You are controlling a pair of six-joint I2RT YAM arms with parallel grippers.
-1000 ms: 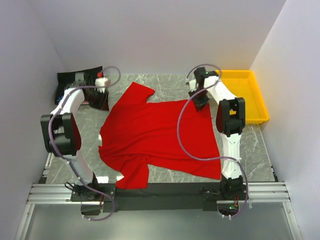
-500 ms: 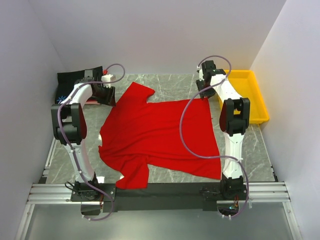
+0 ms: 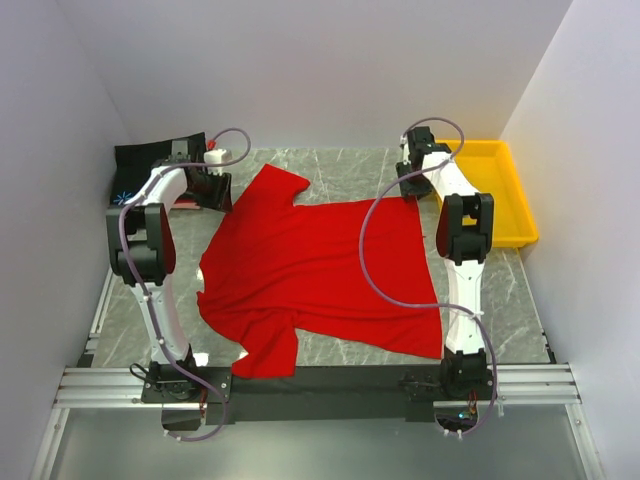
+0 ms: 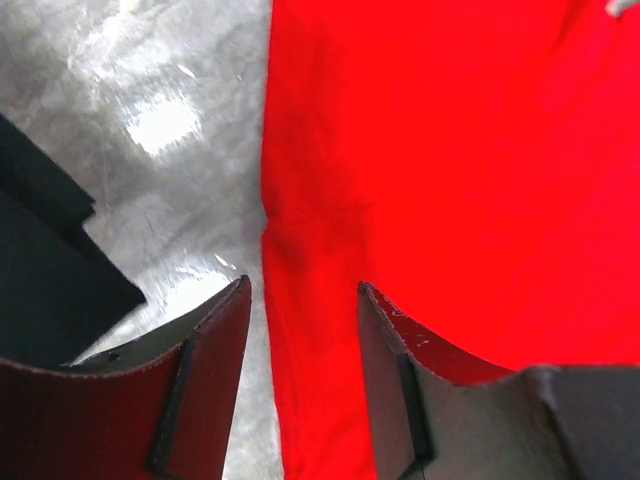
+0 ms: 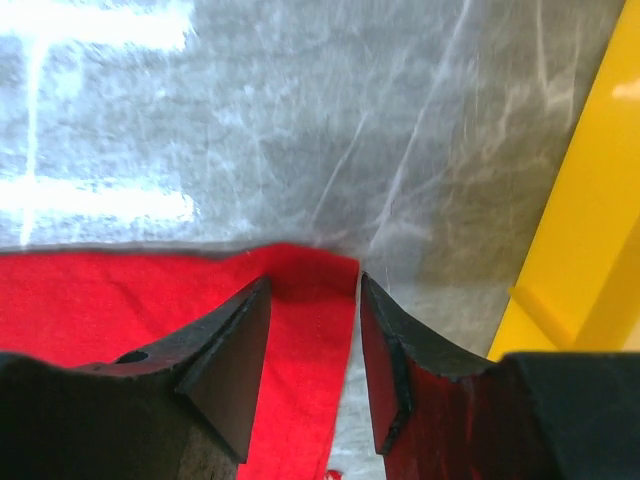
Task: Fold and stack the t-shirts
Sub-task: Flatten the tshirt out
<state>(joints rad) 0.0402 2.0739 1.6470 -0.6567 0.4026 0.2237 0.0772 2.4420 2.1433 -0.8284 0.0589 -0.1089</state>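
left gripper (image 4: pixel 303 292) and right gripper (image 5: pixel 313 285) released over red t-shirt (image 3: pixel 320 270); black t-shirt (image 3: pixel 138 158) partly hidden

Two t-shirts show, one red t-shirt (image 3: pixel 320 270) and one black t-shirt (image 3: pixel 140 160), plus one yellow tray (image 3: pixel 497 190).

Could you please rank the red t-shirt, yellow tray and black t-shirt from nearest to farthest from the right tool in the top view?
1. Red t-shirt: its corner lies beneath the right tool.
2. Yellow tray: just to its right.
3. Black t-shirt: far left corner.
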